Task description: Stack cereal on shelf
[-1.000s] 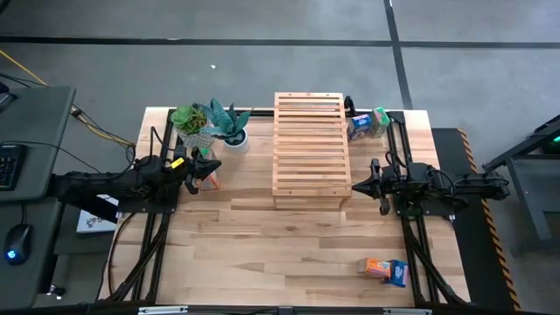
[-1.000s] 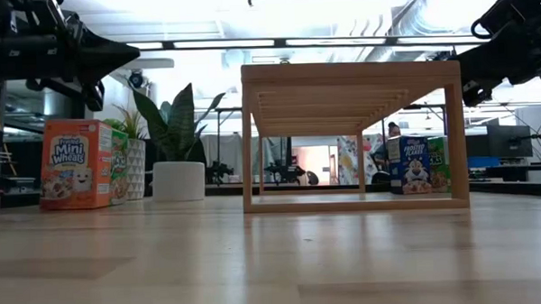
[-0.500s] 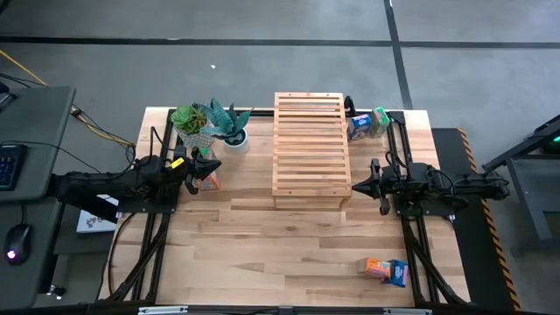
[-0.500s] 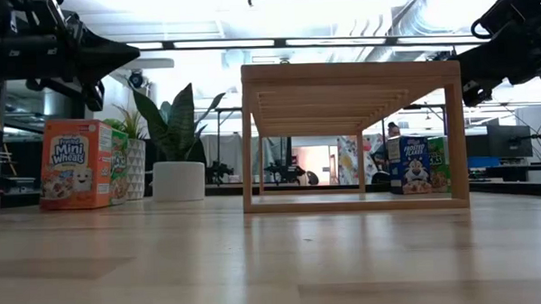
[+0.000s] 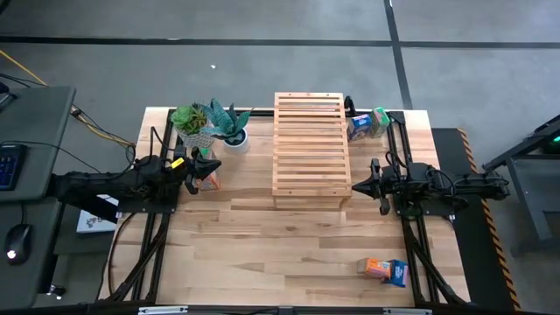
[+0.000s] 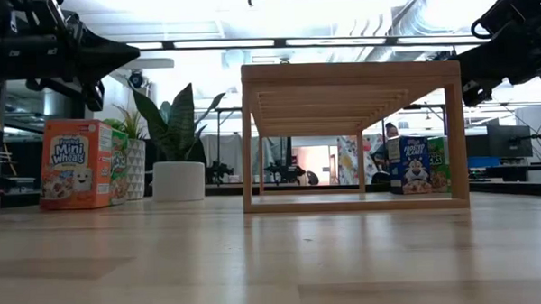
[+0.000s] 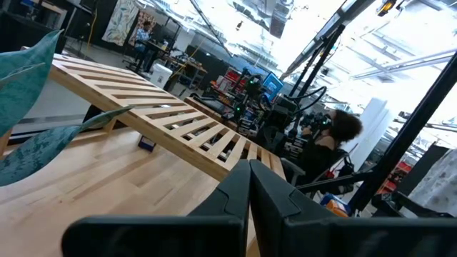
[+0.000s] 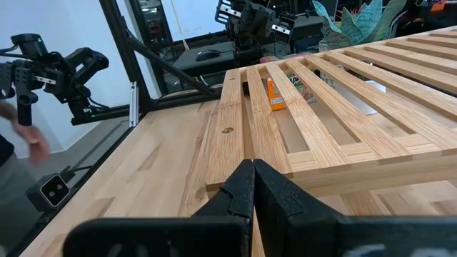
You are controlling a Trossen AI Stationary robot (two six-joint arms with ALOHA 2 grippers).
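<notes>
The pale wooden slatted shelf (image 5: pixel 311 149) stands upright at the table's middle, nothing on top. An orange cereal box (image 6: pixel 75 164) stands near its left side, beside a green one (image 6: pixel 119 166); blue (image 5: pixel 358 128) and green boxes (image 5: pixel 381 120) stand at its far right corner. Another orange-and-blue pair (image 5: pixel 386 269) lies at the near right.
</notes>
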